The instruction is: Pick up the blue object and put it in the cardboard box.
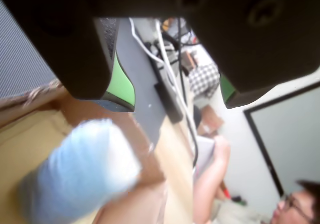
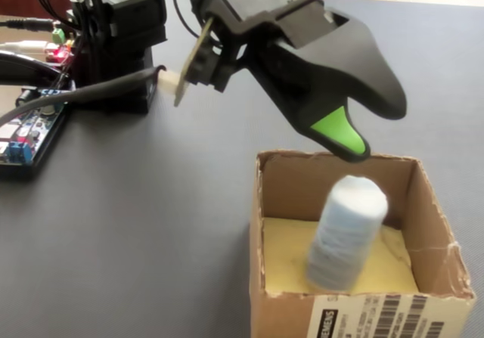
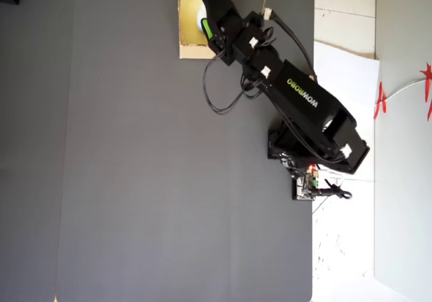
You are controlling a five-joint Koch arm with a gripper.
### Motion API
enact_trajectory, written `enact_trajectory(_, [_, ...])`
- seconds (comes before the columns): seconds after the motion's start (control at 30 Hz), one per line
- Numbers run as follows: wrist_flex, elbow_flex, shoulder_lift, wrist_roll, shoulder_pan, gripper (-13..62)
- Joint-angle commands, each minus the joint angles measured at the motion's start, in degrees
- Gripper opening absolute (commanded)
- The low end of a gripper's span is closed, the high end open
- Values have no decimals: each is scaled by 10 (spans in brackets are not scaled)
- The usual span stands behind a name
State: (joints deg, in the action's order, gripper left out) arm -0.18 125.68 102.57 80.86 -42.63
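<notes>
Gripper jaws apart above blue object; overhead view — cardboard box partly hidden.

You have a pale blue-white object, tan box with yellowish floor, black gripper with green tips.

— Where is the arm?
— It reaches out from its base, stretched over the cardboard box, wrist tipped downward.
— And the pincer?
— It hangs just above the box's opening, holding nothing. In the wrist view its two green-padded black jaws stand well apart; the fixed view shows one green tip pointing down.
</notes>
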Motion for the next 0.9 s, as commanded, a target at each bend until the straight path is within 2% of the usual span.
enact_trajectory(0.0, [-18,-11,37,15,25,337])
enact_trajectory(0.6, [-30,100,187,18,291,343])
enact_trajectory(0.87, [-33,244,273,18,375,343])
